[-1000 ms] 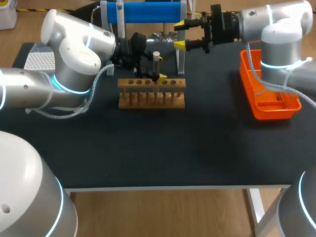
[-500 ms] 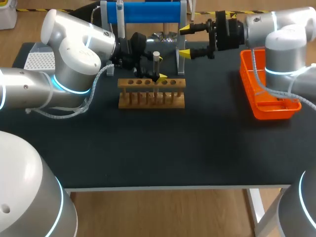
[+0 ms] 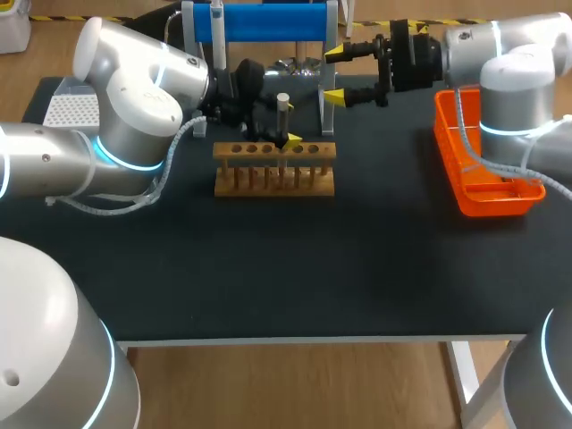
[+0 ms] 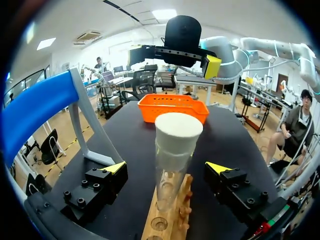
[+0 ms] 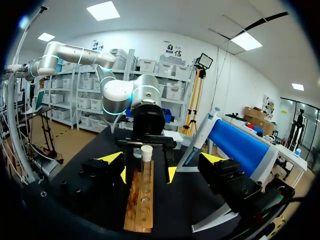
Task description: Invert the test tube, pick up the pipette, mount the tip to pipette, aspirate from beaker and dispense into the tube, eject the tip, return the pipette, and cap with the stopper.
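A clear test tube [image 3: 283, 121] with a white stopper [image 4: 178, 132] stands upright in the wooden rack [image 3: 274, 170]. My left gripper [image 3: 286, 136] is open around the tube; in the left wrist view the tube [image 4: 172, 170] rises between the left gripper [image 4: 167, 168] fingers with a gap on each side. My right gripper [image 3: 333, 75] hangs open behind and to the right of the rack, beside the blue pipette stand [image 3: 259, 22]. From the right gripper [image 5: 161, 158], tube [image 5: 146, 170] and rack [image 5: 140, 202] lie ahead. A pipette [image 3: 217, 16] hangs on the stand.
An orange basket [image 3: 483, 165] sits at the table's right edge. A white tip box [image 3: 71, 109] is at the far left behind my left arm. The blue stand's legs [image 3: 328, 107] stand close behind the rack. The near half of the black tabletop [image 3: 295, 268] carries nothing.
My right gripper has drawn back to the right, away from the tube, turned slightly and opened wider. The left gripper and the tube have stayed put.
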